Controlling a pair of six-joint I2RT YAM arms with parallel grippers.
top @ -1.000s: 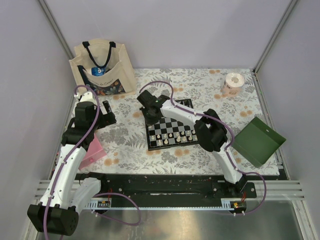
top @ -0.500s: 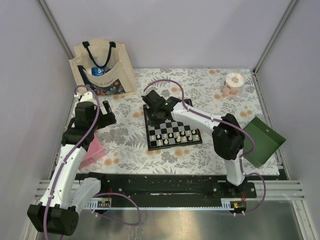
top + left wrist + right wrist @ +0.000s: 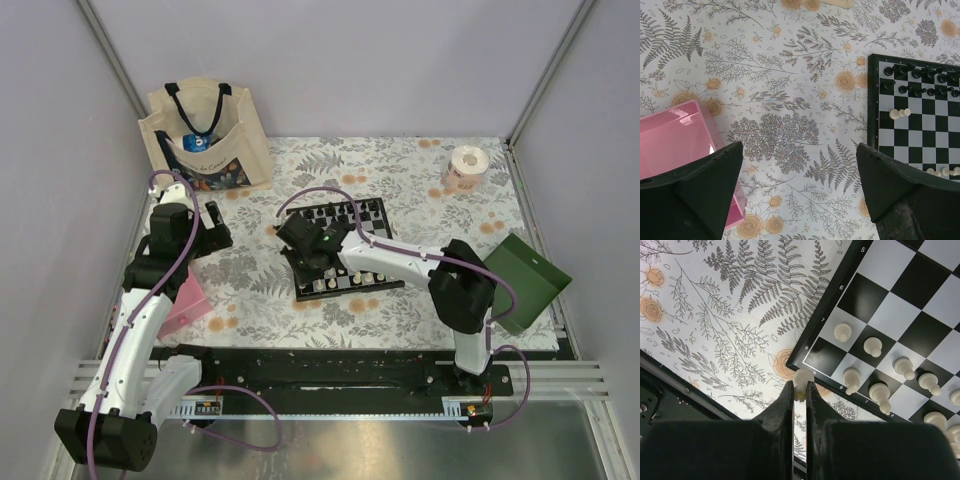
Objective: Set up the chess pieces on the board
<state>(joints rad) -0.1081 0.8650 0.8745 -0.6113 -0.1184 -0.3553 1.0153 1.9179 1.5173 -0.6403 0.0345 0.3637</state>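
The board (image 3: 352, 212) lies mid-table; its near-left corner (image 3: 815, 352) fills the right wrist view. Cream-white chess pieces (image 3: 872, 346) stand in its two nearest rows, and black ones (image 3: 920, 75) line the far rows. My right gripper (image 3: 799, 385) is shut on a small white piece (image 3: 802, 376), which hangs just outside the board's corner, over the border and tablecloth. In the top view the right gripper (image 3: 305, 260) is at the board's left near edge. My left gripper (image 3: 798, 150) is open over bare flowered cloth, left of the board, with nothing between its fingers.
A pink box (image 3: 675, 135) sits under the left gripper's left finger. A tote bag (image 3: 205, 135) stands at the back left, a paper roll (image 3: 466, 166) at the back right, a green bin (image 3: 518, 280) at the right edge. One white piece stands mid-board.
My right gripper has swung from the middle of the board's left side to its near-left corner, still shut. The left arm has not moved.
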